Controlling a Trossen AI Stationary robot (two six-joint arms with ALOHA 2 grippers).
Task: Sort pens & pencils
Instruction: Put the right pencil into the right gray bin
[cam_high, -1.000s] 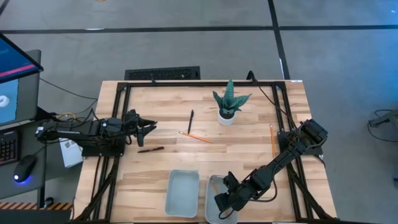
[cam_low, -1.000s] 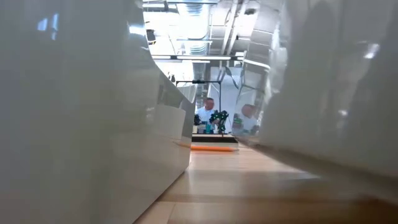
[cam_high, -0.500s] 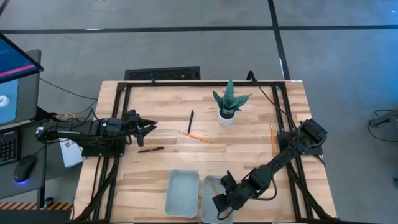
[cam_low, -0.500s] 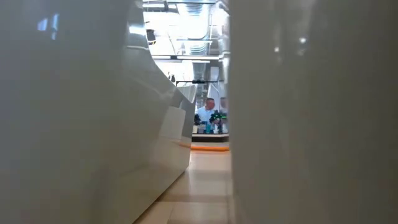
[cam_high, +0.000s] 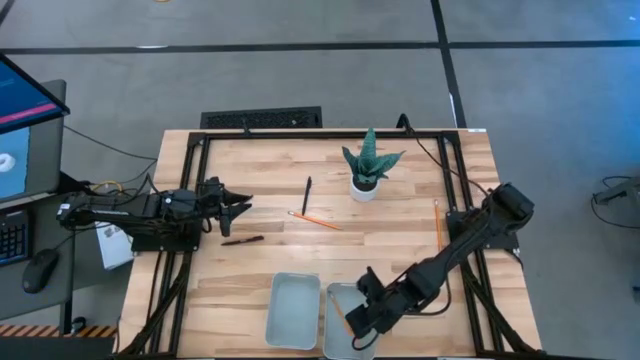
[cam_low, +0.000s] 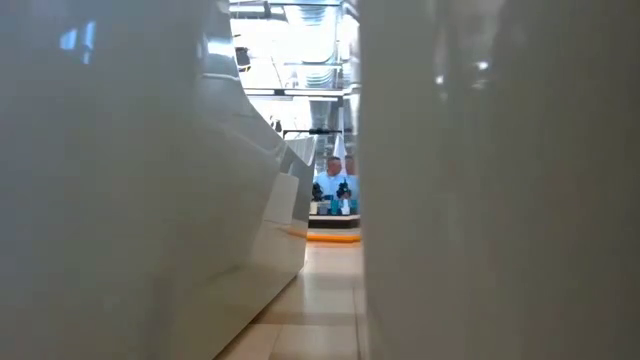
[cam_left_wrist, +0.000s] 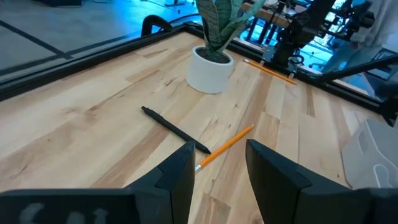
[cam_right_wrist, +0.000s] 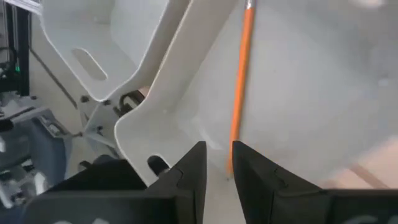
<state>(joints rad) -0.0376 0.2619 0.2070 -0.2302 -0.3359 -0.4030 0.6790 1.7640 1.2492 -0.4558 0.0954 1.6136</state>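
The right gripper (cam_high: 358, 322) hangs over the right tray (cam_high: 334, 300) at the table's near edge, its fingers (cam_right_wrist: 186, 177) set slightly apart with nothing pinched between them. Just beyond the fingertips one pencil (cam_right_wrist: 239, 93) lies loose on that tray's pale floor; from above it shows as a short orange streak (cam_high: 342, 314) beside the gripper. The left tray (cam_high: 295, 310) sits touching or just beside the right one; it is empty.

The left gripper (cam_high: 238, 205) waits at the table's left side, fingers (cam_left_wrist: 180, 171) apart and holding nothing. Ahead of it a pen (cam_left_wrist: 174, 129) and a second pencil (cam_left_wrist: 225, 146) lie on the wood, their near ends close together; from above the pen (cam_high: 307, 194) sits left of the plant (cam_high: 368, 165) and the pencil (cam_high: 315, 219) slants just below it. Another pen (cam_high: 242, 240) lies near the left gripper, toward the front. A third pencil (cam_high: 437, 224) lies along the right edge of the table (cam_high: 250, 270), by the right arm's base.

In the low view the tray walls (cam_low: 150, 180) fill most of the frame, and a person (cam_low: 334, 172) shows far behind
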